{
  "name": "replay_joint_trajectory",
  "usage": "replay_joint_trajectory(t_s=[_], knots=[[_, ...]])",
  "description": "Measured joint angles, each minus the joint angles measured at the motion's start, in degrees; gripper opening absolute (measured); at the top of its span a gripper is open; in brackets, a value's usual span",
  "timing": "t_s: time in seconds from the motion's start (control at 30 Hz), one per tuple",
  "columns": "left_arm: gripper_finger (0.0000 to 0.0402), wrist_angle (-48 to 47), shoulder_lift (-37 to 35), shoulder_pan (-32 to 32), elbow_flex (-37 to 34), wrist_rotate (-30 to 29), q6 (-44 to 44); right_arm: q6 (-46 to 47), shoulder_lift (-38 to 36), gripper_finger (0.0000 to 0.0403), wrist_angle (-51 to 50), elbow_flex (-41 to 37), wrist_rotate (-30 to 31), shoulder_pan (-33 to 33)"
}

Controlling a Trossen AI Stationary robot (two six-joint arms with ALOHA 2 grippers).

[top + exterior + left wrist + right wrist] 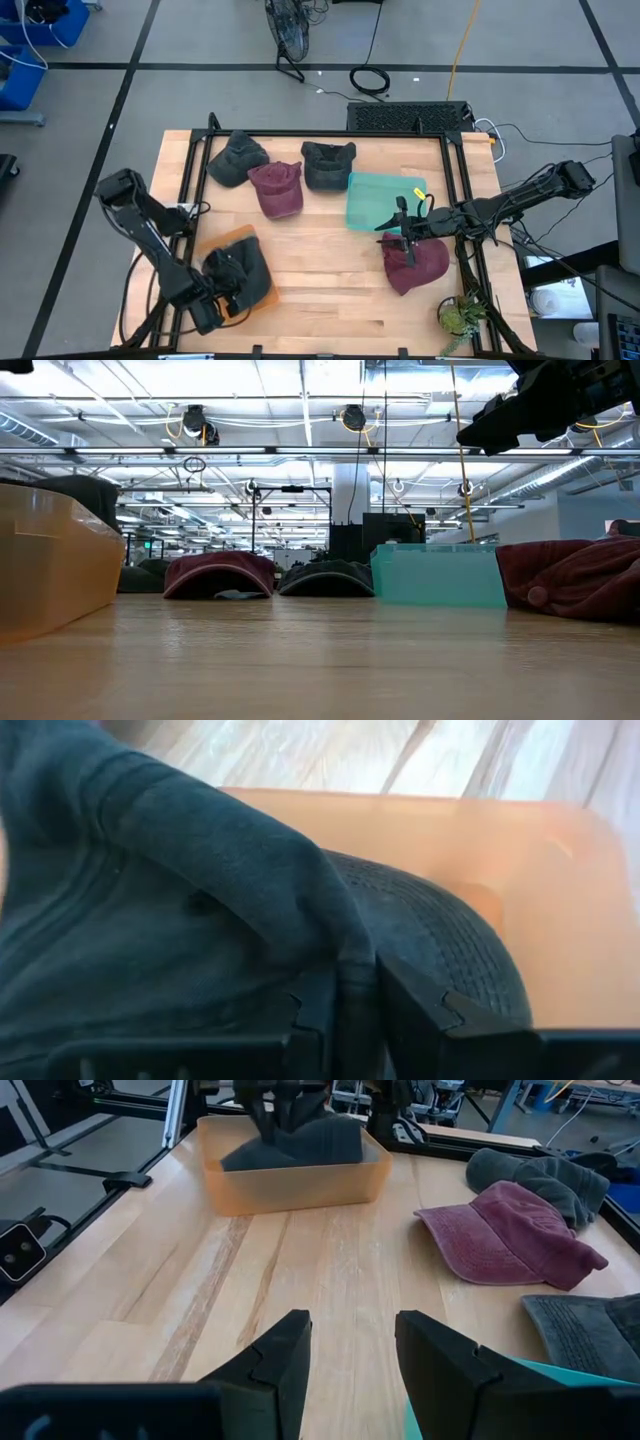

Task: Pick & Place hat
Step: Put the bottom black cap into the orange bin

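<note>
Your left gripper (355,1010) pinches a dark hat (180,910) inside the orange bin (560,920), while your right gripper (352,1355) hangs open (holding nothing) above the maroon hat (415,265).

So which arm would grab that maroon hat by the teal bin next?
Probably the right: its gripper hangs open directly above that maroon hat, while the left gripper is shut on a dark hat in the orange bin.

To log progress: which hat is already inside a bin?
The dark hat in the orange bin, gripped by the left tool. The others lie on the table.
</note>
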Motion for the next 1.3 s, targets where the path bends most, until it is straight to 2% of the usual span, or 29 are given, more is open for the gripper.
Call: replay_joint_trajectory(t_s=[0.1,0.23,0.47,0.7,0.8,0.93,1.03,1.13,1.3], knots=[[0.0087,0.0,1.3,0.0,0.1,0.8,0.0,0.0,0.0,0.0134,0.0,0.0,0.0,0.0],[0.0104,-0.3,-0.3,0.1,0.1,2.9,1.1,-0.1,0.0,0.0134,0.0,0.0,0.0,0.0],[0.0129,-0.7,-8.7,0.0,0.7,4.0,4.4,0.0,0.0,0.0134,0.2,0.0,0.0,0.0],[0.0131,-0.9,-16.7,0.0,0.7,4.5,5.2,0.0,0.0,0.0134,0.2,0.0,0.0,0.0],[0.0131,-4.2,-18.1,0.0,0.8,4.0,5.3,0.4,0.1,0.0134,0.6,0.0,0.0,0.0],[0.0131,-9.9,-17.3,0.0,0.2,5.4,1.2,-0.1,2.8,0.0134,7.3,-0.1,-0.5,0.6],[0.0131,-10.5,-16.1,0.0,-1.2,9.2,-0.8,-2.4,6.8,0.0134,15.0,-0.7,-1.8,1.7],[0.0131,-10.4,-15.0,-0.6,-2.5,11.8,-2.8,-3.5,10.6,0.0134,18.6,-0.9,-1.8,2.5],[0.0131,-9.7,-12.9,-1.6,-6.1,6.8,-6.3,-4.0,16.0,0.0134,26.1,-0.9,-1.8,2.5]])
